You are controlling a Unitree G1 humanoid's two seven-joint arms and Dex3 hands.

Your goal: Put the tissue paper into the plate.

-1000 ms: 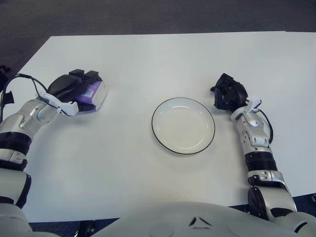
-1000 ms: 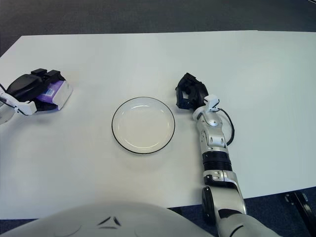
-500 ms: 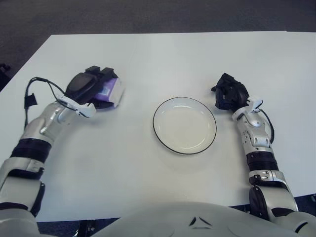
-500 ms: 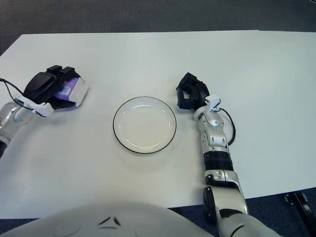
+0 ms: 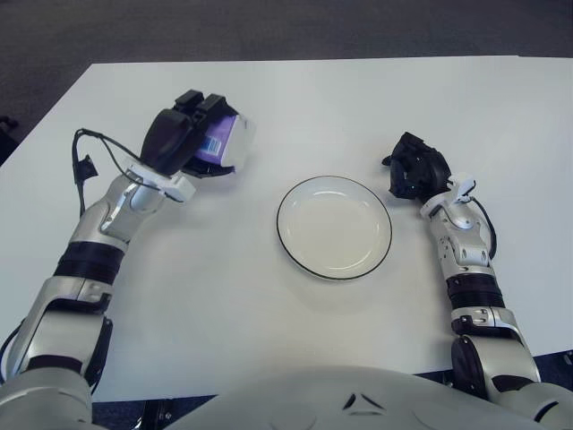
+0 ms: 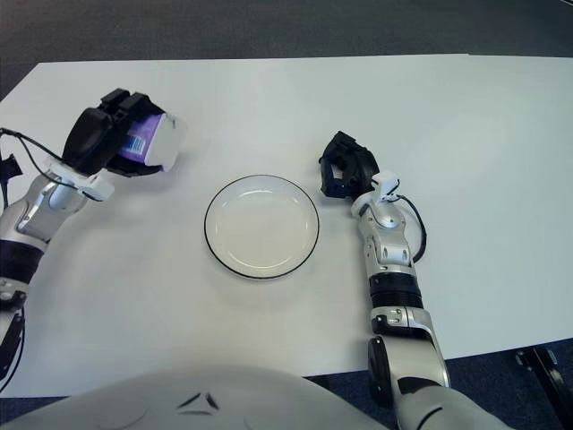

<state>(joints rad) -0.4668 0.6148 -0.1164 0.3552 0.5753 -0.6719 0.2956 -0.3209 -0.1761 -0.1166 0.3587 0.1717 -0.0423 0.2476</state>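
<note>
Gripping a purple-and-white tissue pack, the left hand fingers curl around it, left of the plate.

white table bears an empty plate.

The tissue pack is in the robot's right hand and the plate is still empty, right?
Not quite. The tissue pack is in the left hand, left of the plate, as the left eye view shows. The right hand holds nothing, beside the plate's right rim. The plate is empty, yes.
</note>
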